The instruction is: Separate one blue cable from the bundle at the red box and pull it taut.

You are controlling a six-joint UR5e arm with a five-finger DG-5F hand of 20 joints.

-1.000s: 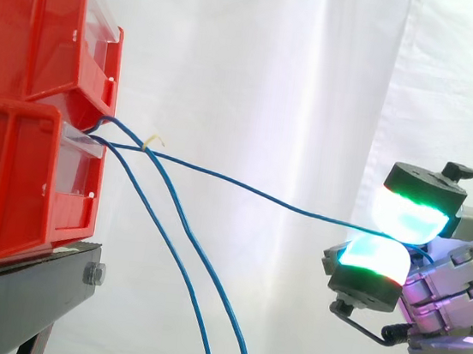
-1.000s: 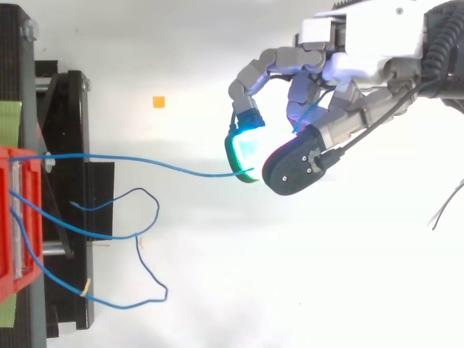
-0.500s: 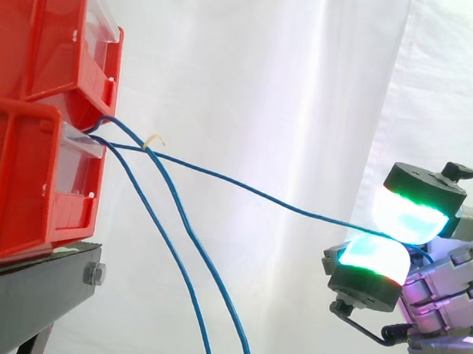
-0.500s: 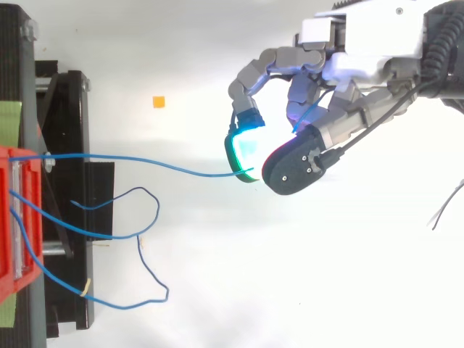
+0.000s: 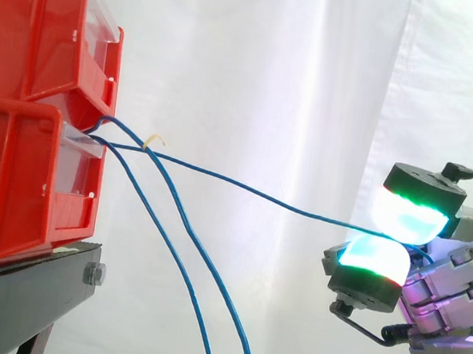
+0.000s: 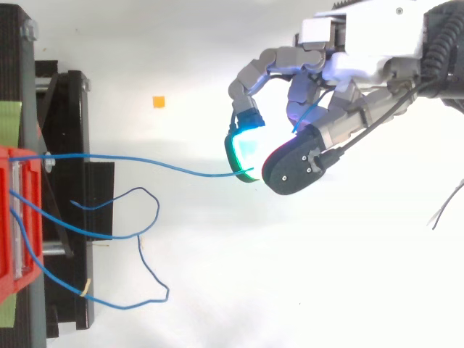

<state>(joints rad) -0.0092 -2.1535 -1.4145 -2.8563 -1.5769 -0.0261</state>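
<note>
Side view: robot hand [image 5: 452, 285] pinches blue cable [image 5: 244, 188] between glowing fingertips [image 5: 409, 214], well right of red bins [image 5: 29, 108].

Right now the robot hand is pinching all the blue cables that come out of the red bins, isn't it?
No. The robot hand pinches just one blue cable between its glowing fingertips. The other blue cables hang slack from the red bins, well clear of the hand, as the side view shows.
</note>
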